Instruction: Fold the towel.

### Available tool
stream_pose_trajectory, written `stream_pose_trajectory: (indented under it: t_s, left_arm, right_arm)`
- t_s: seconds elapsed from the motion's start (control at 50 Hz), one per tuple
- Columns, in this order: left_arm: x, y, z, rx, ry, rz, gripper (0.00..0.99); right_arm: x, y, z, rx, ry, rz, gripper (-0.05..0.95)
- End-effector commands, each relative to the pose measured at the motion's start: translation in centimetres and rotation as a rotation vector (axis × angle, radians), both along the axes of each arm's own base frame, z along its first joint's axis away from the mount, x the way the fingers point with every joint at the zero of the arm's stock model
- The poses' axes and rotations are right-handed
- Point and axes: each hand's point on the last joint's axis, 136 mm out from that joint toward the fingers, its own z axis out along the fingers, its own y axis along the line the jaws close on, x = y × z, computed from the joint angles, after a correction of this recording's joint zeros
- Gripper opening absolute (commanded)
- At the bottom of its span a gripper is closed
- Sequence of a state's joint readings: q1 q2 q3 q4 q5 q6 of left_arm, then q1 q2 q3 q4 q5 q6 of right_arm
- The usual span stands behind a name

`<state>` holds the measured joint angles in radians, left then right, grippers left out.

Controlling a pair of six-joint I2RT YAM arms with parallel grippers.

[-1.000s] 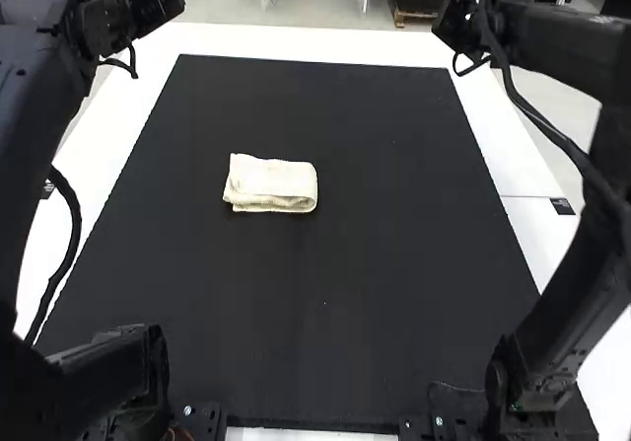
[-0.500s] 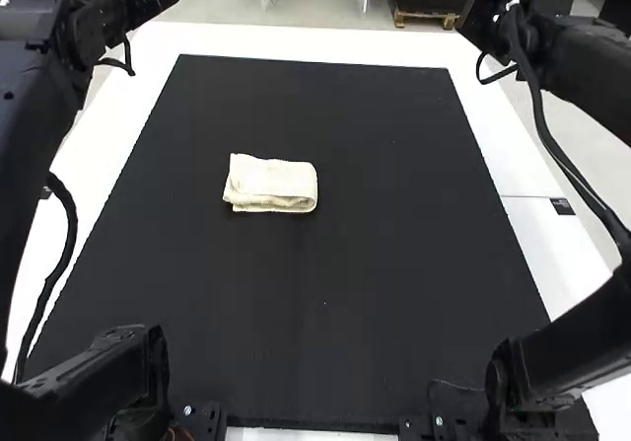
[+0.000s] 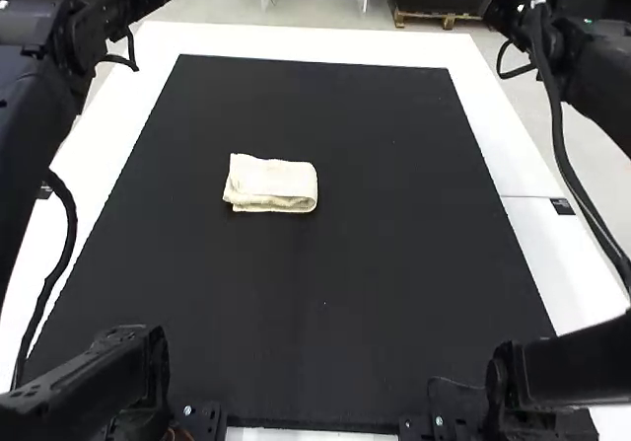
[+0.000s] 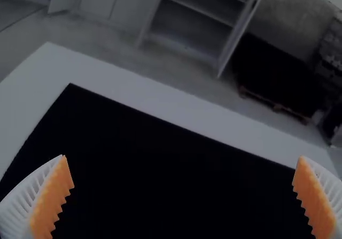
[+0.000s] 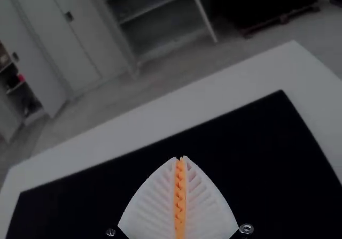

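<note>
The cream towel (image 3: 271, 183) lies on the black mat in the high view, left of the middle, folded into a small rectangular bundle. Its right end is rounded, and layers show along the near edge. Neither arm touches it. In the left wrist view my left gripper (image 4: 182, 157) is open wide, with bare mat between its ribbed fingers. My right gripper (image 5: 180, 157) is shut in the right wrist view, orange pads pressed together with nothing between them.
The black mat (image 3: 325, 332) covers most of the white table (image 3: 315, 42). The left arm (image 3: 35, 115) rises along the left side, its cable hanging by the mat. The right arm (image 3: 596, 76) stands raised over the right side.
The right arm has shifted outward to the right, away from the mat, and its gripper has risen. The left arm has moved only slightly. The towel has stayed put.
</note>
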<state>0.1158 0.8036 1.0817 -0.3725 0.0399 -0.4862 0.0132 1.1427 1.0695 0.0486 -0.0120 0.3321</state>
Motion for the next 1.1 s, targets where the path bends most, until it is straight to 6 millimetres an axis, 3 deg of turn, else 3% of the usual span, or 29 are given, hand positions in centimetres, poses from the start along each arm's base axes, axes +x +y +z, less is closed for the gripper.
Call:
stream_pose_trajectory:
  t_s: [0.0, 0.26, 0.38, 0.72, 0.96, 1.08]
  left_arm:
    - [-0.8, 0.0, 1.1, 0.019, -0.035, 0.010, 0.972]
    - [-2.1, 0.1, 0.2, 0.019, -0.031, 0.020, 0.972]
    - [-3.0, 0.1, 0.0, 0.028, -0.041, 0.027, 0.972]
    - [-5.6, 0.6, 0.4, 0.081, -0.123, 0.056, 0.972]
    - [-6.4, -1.1, -0.7, 0.079, -0.130, -0.012, 0.972]
    - [-6.4, -1.6, -1.8, 0.083, -0.106, -0.033, 0.972]
  right_arm:
    - [-1.4, -1.4, 1.6, -0.012, -0.055, -0.046, -0.02]
    - [-5.5, -1.1, 2.4, -0.015, -0.138, -0.048, -0.02]
    - [-6.6, -0.7, 1.7, -0.013, -0.143, -0.038, -0.02]
    - [-9.5, -0.7, 2.9, -0.009, -0.239, -0.039, -0.02]
    - [-14.1, -0.9, 5.2, -0.026, -0.376, -0.050, -0.02]
    - [-16.6, -0.5, 5.0, -0.069, -0.435, -0.024, -0.02]
